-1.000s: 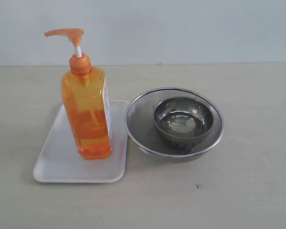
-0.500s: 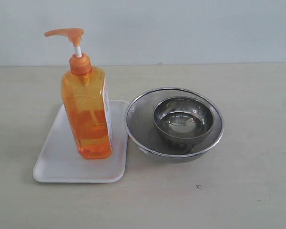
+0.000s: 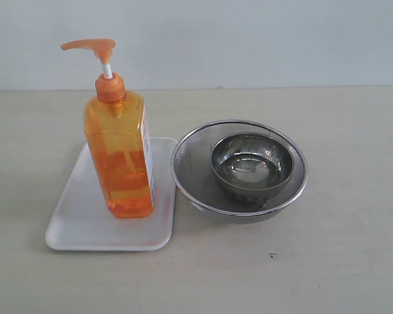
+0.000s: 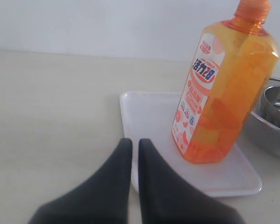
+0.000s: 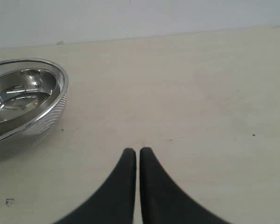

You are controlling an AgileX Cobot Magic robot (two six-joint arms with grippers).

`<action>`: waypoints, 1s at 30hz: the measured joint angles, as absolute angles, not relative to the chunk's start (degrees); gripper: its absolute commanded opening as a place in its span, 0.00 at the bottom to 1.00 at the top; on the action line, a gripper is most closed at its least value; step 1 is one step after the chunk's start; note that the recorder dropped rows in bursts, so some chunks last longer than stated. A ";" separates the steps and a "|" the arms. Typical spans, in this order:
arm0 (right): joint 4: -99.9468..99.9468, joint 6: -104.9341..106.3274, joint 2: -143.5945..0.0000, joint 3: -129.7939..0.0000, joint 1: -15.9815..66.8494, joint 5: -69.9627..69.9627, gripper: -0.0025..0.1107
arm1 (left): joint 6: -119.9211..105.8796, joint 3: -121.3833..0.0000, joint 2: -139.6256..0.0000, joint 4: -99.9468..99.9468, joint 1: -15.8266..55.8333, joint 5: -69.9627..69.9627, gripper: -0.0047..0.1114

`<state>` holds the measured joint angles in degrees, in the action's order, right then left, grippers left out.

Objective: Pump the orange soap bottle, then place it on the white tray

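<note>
Soap bottle [image 3: 121,157], flat-sided translucent orange plastic, stands upright on our smooth white tray [image 3: 78,226]. Our left gripper [image 4: 135,142] and right gripper [image 5: 136,151] sit closed, empty.

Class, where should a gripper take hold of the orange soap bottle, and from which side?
Probably mid-body of the orange soap bottle, jaws across its flat faces, coming from the left: it stands upright, and the steel bowls crowd its right.

Beige table [image 3: 344,261], white tray [image 3: 78,222], steel mesh bowl [image 3: 191,167]
</note>
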<state>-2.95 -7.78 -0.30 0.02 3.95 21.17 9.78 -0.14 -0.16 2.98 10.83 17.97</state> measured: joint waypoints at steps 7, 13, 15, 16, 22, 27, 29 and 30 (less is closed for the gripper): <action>-2.95 -7.78 -0.30 0.02 3.95 21.17 0.02 | 9.78 -0.14 -0.16 2.98 10.83 17.97 0.08; -2.95 -7.78 -0.30 0.02 3.95 21.17 0.02 | 9.78 -0.14 -0.16 2.98 10.83 17.97 0.08; -2.95 -7.78 -0.30 0.02 3.95 21.17 0.02 | 9.78 -0.14 -0.16 2.98 10.83 17.97 0.08; -2.95 -7.78 -0.30 0.02 3.95 21.17 0.02 | 9.78 -0.14 -0.16 2.98 10.83 17.97 0.08; -2.95 -7.78 -0.30 0.02 3.95 21.29 0.02 | 9.78 -0.14 -0.16 2.98 10.83 17.97 0.08; -2.95 -7.78 -0.30 0.02 3.95 21.29 0.02 | 9.67 -0.14 -0.16 2.98 10.72 17.97 0.08; -2.95 -7.78 -0.30 0.02 3.95 21.29 0.02 | 9.57 -0.14 -0.16 2.98 10.05 17.97 0.08; -2.95 -7.78 -0.30 0.02 3.95 21.29 0.02 | 9.57 -0.14 -0.16 2.98 9.52 17.97 0.08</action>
